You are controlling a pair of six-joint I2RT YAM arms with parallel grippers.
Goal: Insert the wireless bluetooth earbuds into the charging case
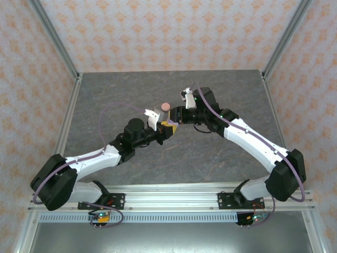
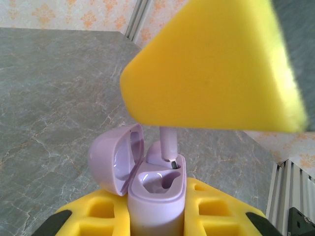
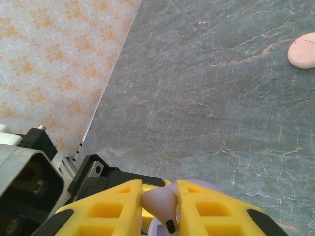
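Jaws of our right gripper [image 3: 159,194] pinch a lilac earbud [image 3: 158,202] between them. Its stem tip is at a socket of the lilac charging case [image 2: 156,194], which sits lid open, clamped between our left gripper [image 2: 157,220] jaws. We judge the bud light, hard and slippery, best held by its bulb.

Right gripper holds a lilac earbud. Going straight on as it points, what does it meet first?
Most likely the open lilac case held in the left gripper; the earbud stem tip looks to be at its slot, though depth is unclear.
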